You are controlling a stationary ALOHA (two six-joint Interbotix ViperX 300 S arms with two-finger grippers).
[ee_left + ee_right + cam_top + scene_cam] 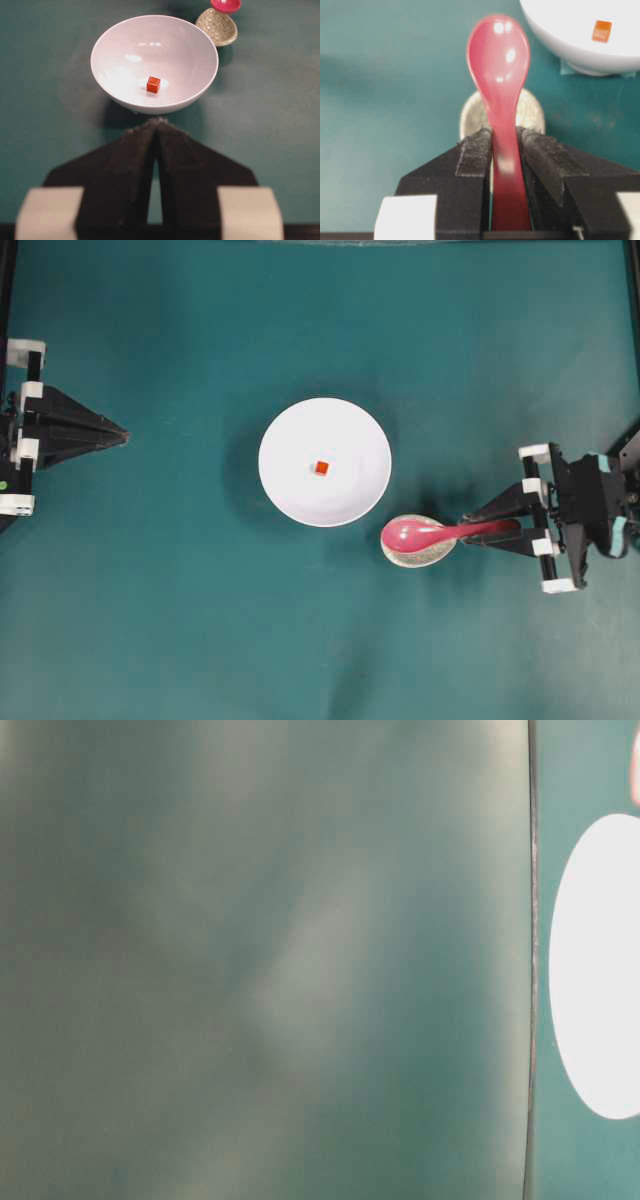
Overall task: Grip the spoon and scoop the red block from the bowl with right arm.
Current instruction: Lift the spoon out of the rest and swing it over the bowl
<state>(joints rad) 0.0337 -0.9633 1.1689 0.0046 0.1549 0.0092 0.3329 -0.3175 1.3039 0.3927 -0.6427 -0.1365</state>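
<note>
The white bowl sits mid-table with the tiny red block at its centre; both show in the left wrist view and the right wrist view. The pink spoon has its bowl end over the speckled spoon rest. My right gripper is shut on the spoon's handle, the spoon pointing away from it, left of the bowl in that view. My left gripper is shut and empty, well apart from the bowl.
The speckled egg-shaped spoon rest lies just beside the bowl's near-right rim in the overhead view. The table-level view is mostly a blurred grey-green surface, with part of the white bowl at its right edge. Teal table all around.
</note>
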